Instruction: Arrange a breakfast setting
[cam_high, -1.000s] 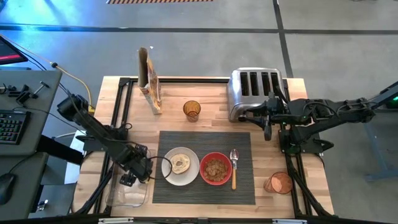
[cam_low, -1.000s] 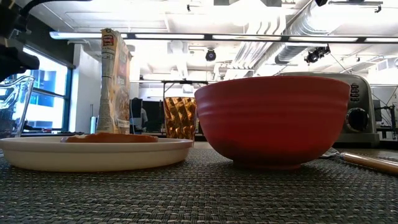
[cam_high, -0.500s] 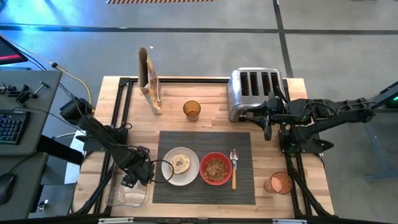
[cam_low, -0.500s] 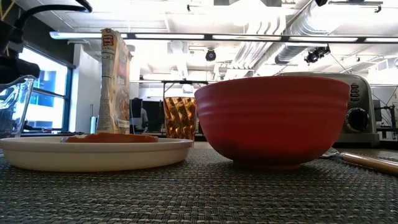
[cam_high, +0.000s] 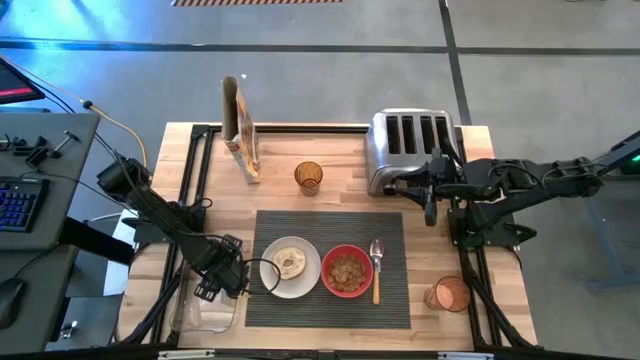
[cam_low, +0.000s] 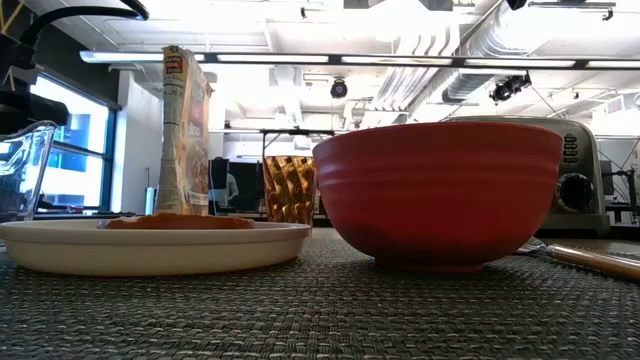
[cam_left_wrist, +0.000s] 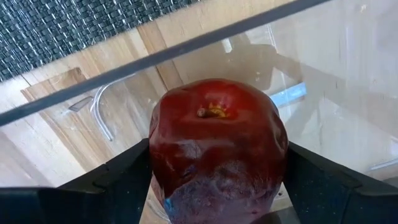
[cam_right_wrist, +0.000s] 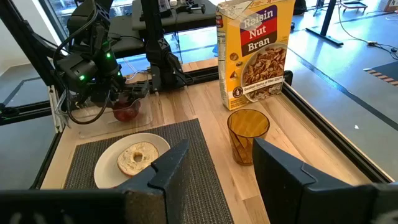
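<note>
The dark grey ribbed mat (cam_high: 330, 225) lies at the table's near middle. On it stand the white plate (cam_high: 268, 283) with the bagel half (cam_high: 291, 263), the red bowl (cam_high: 347, 250) holding cereal, and the wooden-handled spoon (cam_high: 376, 270). My left gripper (cam_high: 228, 280) is shut on the dark red fruit (cam_left_wrist: 217, 143) over the clear plastic tray (cam_high: 205, 315), left of the plate. My right gripper (cam_high: 430, 205) is open and empty beside the chrome toaster (cam_high: 405, 145). My left gripper pinches the dark red fruit by its two opposite sides (cam_left_wrist: 163, 162) between its two fingers (cam_left_wrist: 118, 180), the stem end facing the wrist camera. The fruit sits within the tray's walls (cam_right_wrist: 126, 111). Whether it rests on the tray floor, I cannot tell.
A cereal box (cam_high: 240, 130) stands at the far left and an amber glass (cam_high: 308, 178) beyond the mat. A pinkish glass (cam_high: 448, 294) stands at the near right. Bare wood lies between the mat and the toaster.
My left gripper has come down a little and closed on the fruit.
</note>
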